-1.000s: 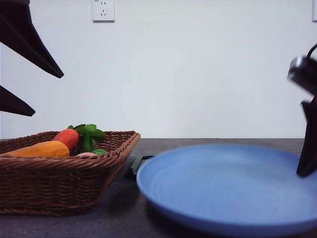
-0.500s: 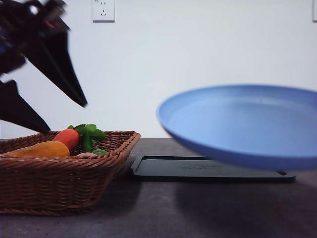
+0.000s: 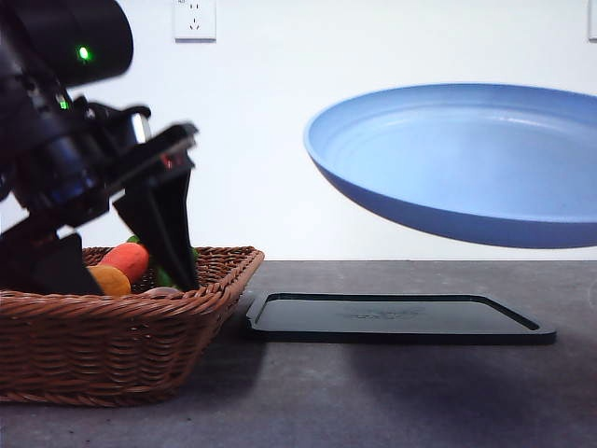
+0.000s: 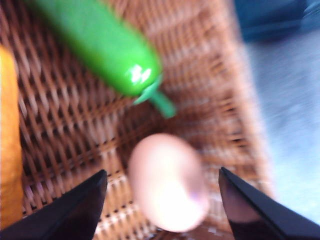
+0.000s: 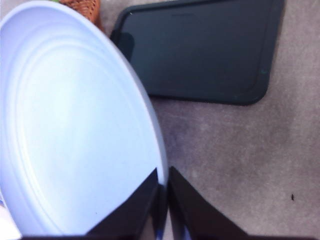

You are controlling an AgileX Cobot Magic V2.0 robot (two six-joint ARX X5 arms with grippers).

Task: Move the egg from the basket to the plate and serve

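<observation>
Right now the pick-up step is under way: the left claw (image 4: 162,210) is hanging wide apart inside the basket (image 3: 121,345), its two dark fingers (image 4: 70,210) flanking the egg (image 4: 169,181) without touching it. The egg is lying on the wicker floor near the basket's wall, just beside the stem end of a green vegetable (image 4: 102,47), with an orange vegetable (image 4: 9,150) farther off to one side. Meanwhile the right claw (image 5: 162,200) is pinching the rim of the light-blue plate (image 5: 75,130), jaws nearly together on it, and is holding the plate tilted in the air above the black tray (image 3: 392,317) on the tabletop (image 3: 373,401). By my reading, the next move is calling for the left claw to sink a little lower around the egg's middle and squeeze gently, since the smooth shell is likely to slip, then lift clear of the green vegetable toward the waiting plate.
</observation>
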